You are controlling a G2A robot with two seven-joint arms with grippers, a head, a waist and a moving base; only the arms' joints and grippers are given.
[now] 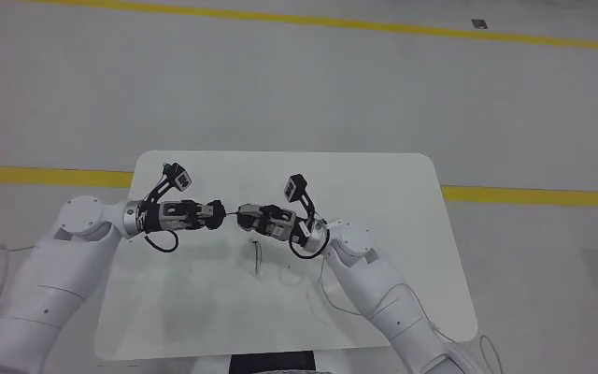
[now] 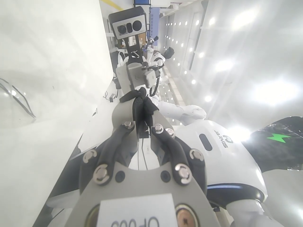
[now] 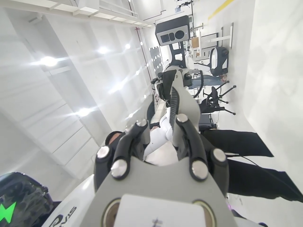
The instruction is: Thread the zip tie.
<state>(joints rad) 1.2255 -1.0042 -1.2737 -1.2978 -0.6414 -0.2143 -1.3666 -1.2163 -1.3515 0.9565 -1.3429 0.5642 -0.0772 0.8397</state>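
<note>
- While both arms hang above the white tabletop (image 1: pixel 392 187), the left gripper (image 1: pixel 222 213) and right gripper (image 1: pixel 242 216) face each other tip to tip.
- Left fingers (image 2: pixel 122 116) are clamped on the thin dark zip tie (image 1: pixel 232 214), which reaches toward the right gripper.
- Right fingers (image 3: pixel 189 105) stand slightly apart.

One table (image 1: pixel 374 187), one left end effector (image 1: pixel 220 213), one right end effector (image 1: pixel 243 217), one zip tie (image 1: pixel 232 216), one spare (image 1: pixel 254 254).

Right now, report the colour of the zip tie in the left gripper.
Black zip tie, clearest in the top view.
</note>
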